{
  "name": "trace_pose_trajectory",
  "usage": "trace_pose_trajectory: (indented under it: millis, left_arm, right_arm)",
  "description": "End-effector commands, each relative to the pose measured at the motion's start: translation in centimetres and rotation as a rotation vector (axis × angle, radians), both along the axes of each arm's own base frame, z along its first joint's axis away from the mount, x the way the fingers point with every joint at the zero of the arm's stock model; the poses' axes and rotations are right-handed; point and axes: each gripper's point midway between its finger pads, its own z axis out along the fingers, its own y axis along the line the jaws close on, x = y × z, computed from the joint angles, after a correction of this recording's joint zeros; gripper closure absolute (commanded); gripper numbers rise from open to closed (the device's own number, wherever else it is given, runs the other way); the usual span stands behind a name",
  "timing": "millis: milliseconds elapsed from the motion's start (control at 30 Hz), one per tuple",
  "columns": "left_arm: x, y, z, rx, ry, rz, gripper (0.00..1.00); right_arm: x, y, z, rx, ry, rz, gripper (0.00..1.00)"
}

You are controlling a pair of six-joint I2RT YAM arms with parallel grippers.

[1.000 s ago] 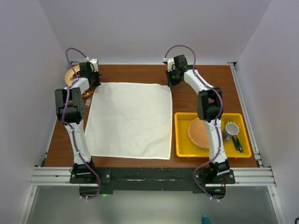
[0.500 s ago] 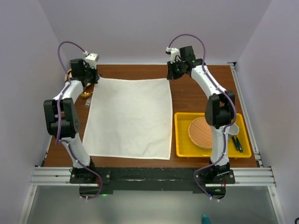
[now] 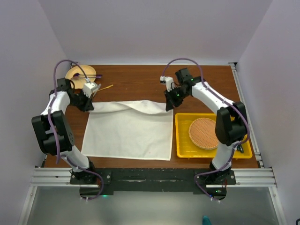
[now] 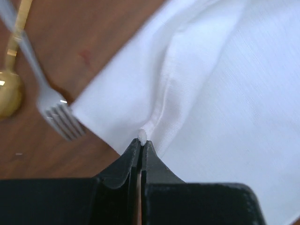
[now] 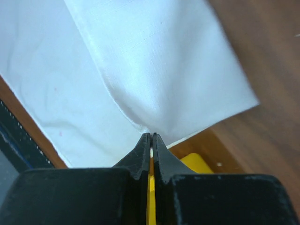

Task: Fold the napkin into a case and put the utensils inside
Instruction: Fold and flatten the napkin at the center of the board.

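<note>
The cream-white napkin lies flat in the middle of the table, with its far edge lifted and sagging between my grippers. My left gripper is shut on the far left corner, seen pinched in the left wrist view. My right gripper is shut on the far right corner, seen pinched in the right wrist view. A gold spoon and a pale shiny fork lie on the wood left of the napkin. A thin gold handle shows behind the cloth.
A tan plate sits at the far left corner. A yellow tray at the right holds the round woven mat; its far corner shows under the right gripper. Dark green-handled utensils are partly hidden by the right arm.
Both grippers moved from the table's far edge toward the near side, carrying the napkin's far corners. The cloth's far edge has come forward, uncovering wood and a gold handle.
</note>
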Motion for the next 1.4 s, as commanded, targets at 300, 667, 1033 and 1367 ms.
trace_pose_trajectory:
  millis: [300, 667, 1033, 1367]
  left_arm:
    - [-5.1, 1.0, -8.3, 0.109, 0.176, 0.024, 1.00]
    - [0.2, 1.4, -6.7, 0.032, 0.105, 0.128, 1.00]
    - [-2.0, 0.5, 0.6, 0.048, 0.026, -0.110, 1.00]
    - [-8.0, 1.9, -0.4, 0.089, 0.127, -0.272, 1.00]
  right_arm:
    - [3.3, 0.3, -9.9, -0.221, 0.047, -0.045, 1.00]
    - [11.5, -0.9, -5.7, -0.199, -0.100, -0.108, 1.00]
    - [2.8, -0.2, 0.8, -0.030, -0.072, -0.009, 1.00]
    - [-4.2, -0.5, -2.0, -0.075, -0.015, 0.078, 1.00]
